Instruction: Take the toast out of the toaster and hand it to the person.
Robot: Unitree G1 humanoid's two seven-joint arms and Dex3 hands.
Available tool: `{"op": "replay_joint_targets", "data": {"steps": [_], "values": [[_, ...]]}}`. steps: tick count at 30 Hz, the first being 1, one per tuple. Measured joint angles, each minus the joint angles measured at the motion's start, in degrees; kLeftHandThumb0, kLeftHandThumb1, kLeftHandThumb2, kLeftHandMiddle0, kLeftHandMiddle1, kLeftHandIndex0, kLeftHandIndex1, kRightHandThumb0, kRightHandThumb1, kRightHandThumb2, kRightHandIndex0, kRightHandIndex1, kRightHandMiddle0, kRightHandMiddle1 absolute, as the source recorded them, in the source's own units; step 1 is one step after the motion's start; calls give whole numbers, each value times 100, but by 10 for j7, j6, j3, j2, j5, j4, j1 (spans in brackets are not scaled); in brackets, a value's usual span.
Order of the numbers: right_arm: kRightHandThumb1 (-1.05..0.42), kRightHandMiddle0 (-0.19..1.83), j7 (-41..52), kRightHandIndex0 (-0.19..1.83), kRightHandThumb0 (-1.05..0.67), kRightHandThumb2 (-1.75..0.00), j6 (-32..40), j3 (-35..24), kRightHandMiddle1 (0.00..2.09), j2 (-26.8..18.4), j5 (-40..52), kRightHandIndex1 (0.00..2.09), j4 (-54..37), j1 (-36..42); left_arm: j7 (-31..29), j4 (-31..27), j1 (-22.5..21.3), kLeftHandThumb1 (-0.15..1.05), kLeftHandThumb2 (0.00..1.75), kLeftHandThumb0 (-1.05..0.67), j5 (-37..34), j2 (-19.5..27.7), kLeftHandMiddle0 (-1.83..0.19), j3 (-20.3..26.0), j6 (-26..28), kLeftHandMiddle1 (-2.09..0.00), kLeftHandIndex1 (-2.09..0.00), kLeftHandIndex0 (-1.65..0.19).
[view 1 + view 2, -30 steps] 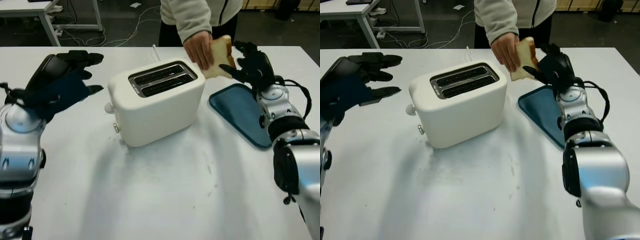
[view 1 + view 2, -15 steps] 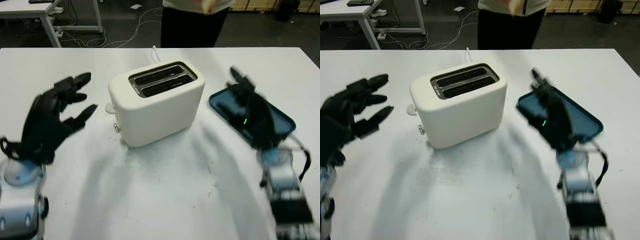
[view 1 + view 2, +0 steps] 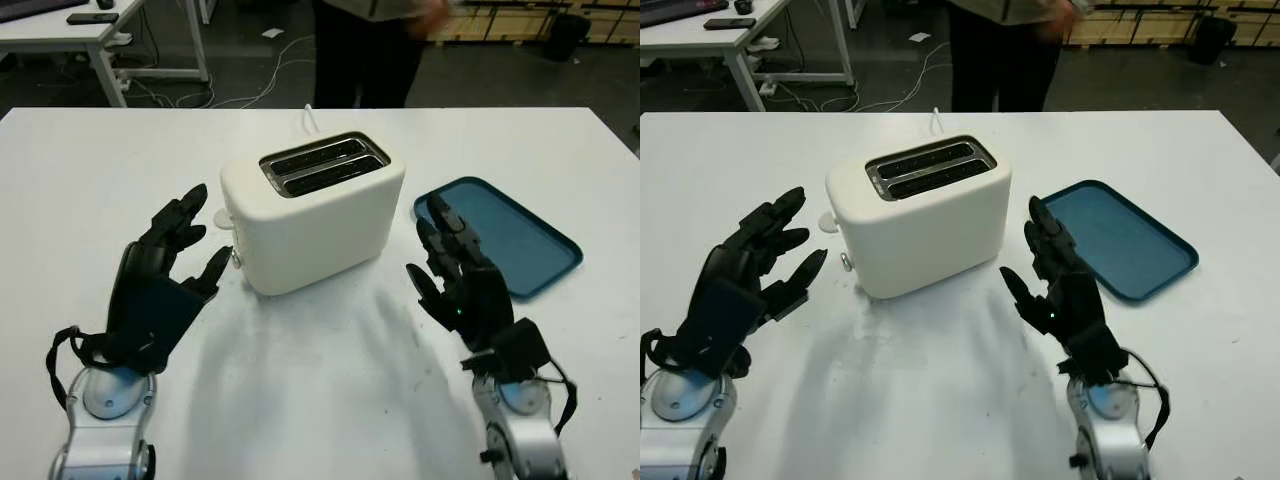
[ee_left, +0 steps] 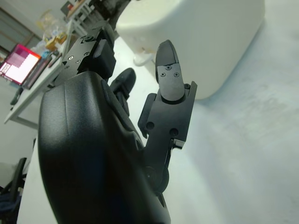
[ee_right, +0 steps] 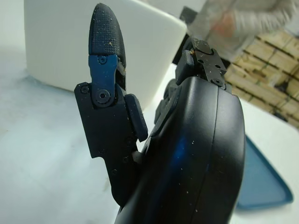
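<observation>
A: Toast? We see none in the toaster [image 3: 312,210], frame centre; both slots look empty. Long axis runs lower left to upper right.

B: Toast handles light, stiff, crumbly; we'd pinch the top edge gently.

A: Left hand [image 3: 160,285] lower left, right hand [image 3: 460,280] lower right, both open, holding nothing. Blue tray [image 3: 520,235] right; person [image 3: 365,45] top.

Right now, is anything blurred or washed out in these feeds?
Eye views: the person behind the table is motion-blurred at the top edge; the toaster and both hands are sharp, with soft shadows on the table. Right wrist view: the person and background are out of focus.
</observation>
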Motion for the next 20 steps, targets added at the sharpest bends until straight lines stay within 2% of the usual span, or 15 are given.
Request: {"op": "replay_joint_targets", "data": {"steps": [6, 13, 17, 20], "values": [[-92, 17, -64, 16, -63, -34, 41, 8, 4, 52, -23, 6, -10, 7, 22, 32, -3, 92, 63, -27, 2, -21, 0, -6, -6, -62, 0, -22], [-92, 18, -90, 18, -55, -26, 101, 10, 2, 70, -25, 5, -40, 10, 26, 69, -11, 92, 64, -28, 2, -27, 0, 4, -15, -63, -1, -23], [-92, 18, -81, 17, -54, -23, 98, 1, 1, 75, -2, 4, -29, 7, 15, 70, -12, 92, 64, -30, 1, -23, 0, 4, -15, -67, -2, -24], [-92, 20, -82, 20, -50, -24, 67, 0, 2, 75, -6, 5, -4, 2, 9, 74, -12, 92, 64, -27, 1, -23, 0, -1, -15, -70, -2, -25]]}}
